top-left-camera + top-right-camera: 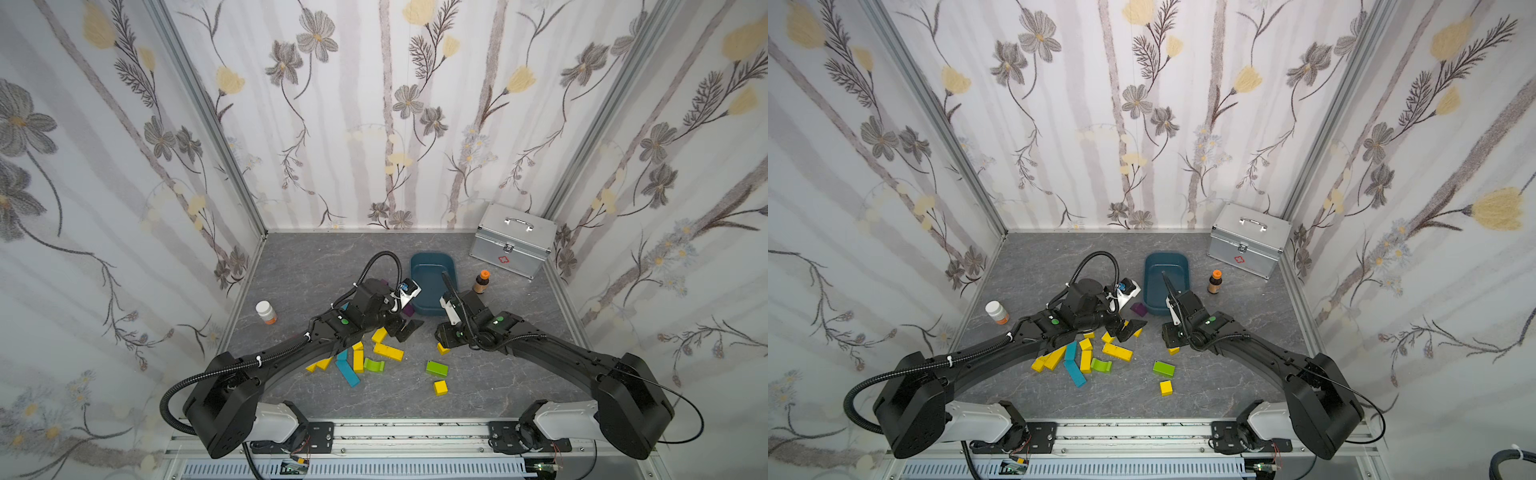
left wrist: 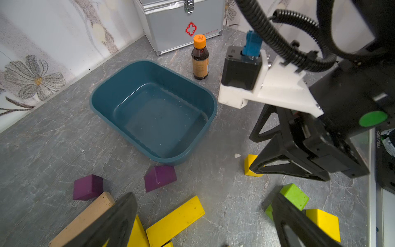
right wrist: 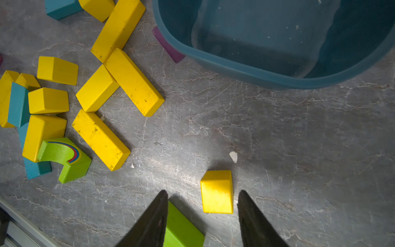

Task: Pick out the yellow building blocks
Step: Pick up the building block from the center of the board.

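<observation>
Black jaws on the right gripper (image 3: 202,192) sit roughly half open, straddling a lone yellow cube (image 3: 217,192) mid-worktop without pinching it, so nothing's actually held. Looks to me like it's lined up that way for a plain squeeze-and-lift. A lime-green block (image 3: 181,228) lies right beside one jaw and could get nudged. Just beyond is the teal bin (image 3: 277,81), empty, toward the back edge of the worktop (image 3: 277,149), parked close for easy drops, I'd guess. Most of the other yellow building blocks (image 3: 132,81) are heaped left of centre nearer the front edge, with the left gripper (image 2: 203,195) spread wide and empty above them.
</observation>
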